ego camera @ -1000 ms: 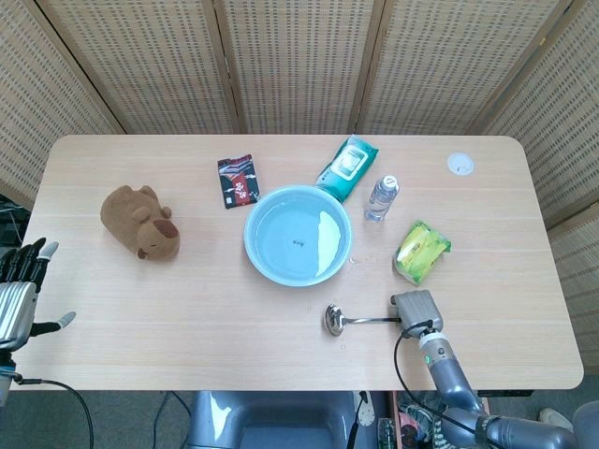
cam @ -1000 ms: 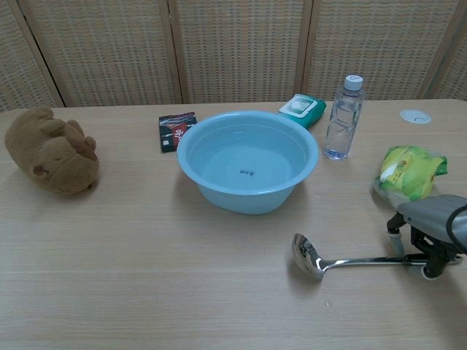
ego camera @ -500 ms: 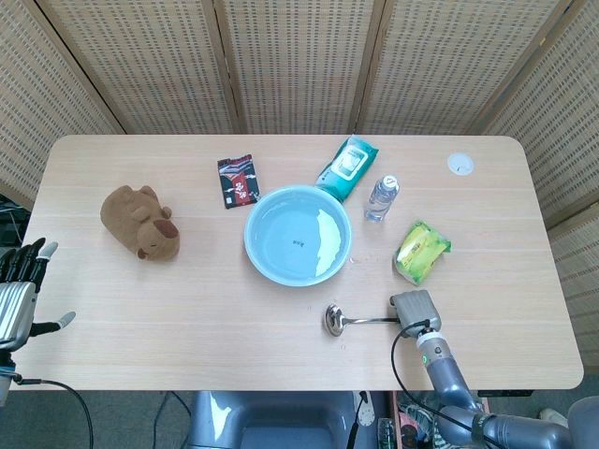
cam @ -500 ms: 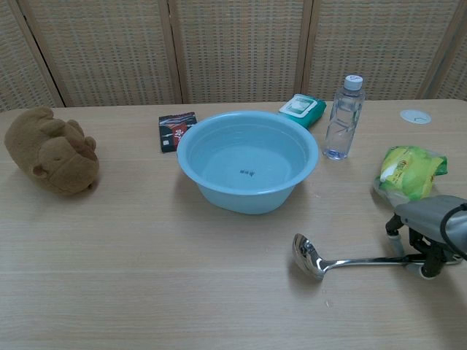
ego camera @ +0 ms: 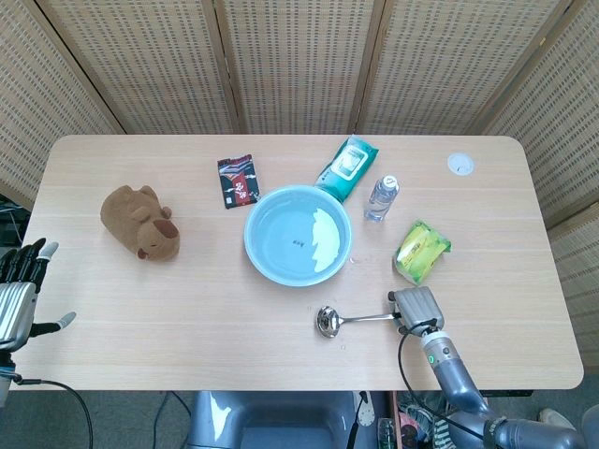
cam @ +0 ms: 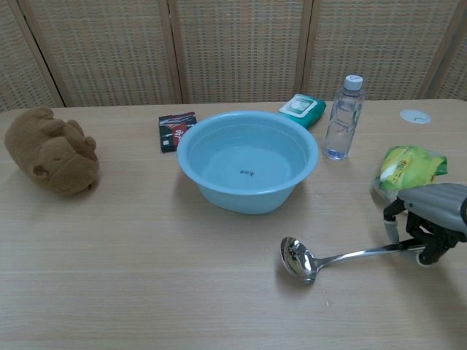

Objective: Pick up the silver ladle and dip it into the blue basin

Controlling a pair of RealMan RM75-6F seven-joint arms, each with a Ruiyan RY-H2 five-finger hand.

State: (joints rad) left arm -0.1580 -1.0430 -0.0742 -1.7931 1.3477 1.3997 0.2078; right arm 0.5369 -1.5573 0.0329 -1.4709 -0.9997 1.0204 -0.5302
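1. Ladle of silver metal is gripped at its handle end by the right hand, fingers wrapped round the handle, at 4 o'clock from the blue basin; its bowl points toward 9 o'clock, low over the table.
2. The left hand hangs off the table's edge at 8 o'clock, fingers spread and holding nothing.
3. The basin sits at the table's centre with water in it, apart from the ladle.
4. A yellow-green snack bag lies at 3 o'clock, and a brown plush toy at 9 o'clock.
5. Beyond the basin stand a clear water bottle at 2 o'clock, a teal wet-wipes pack at 1 o'clock and a dark red packet at 11 o'clock.
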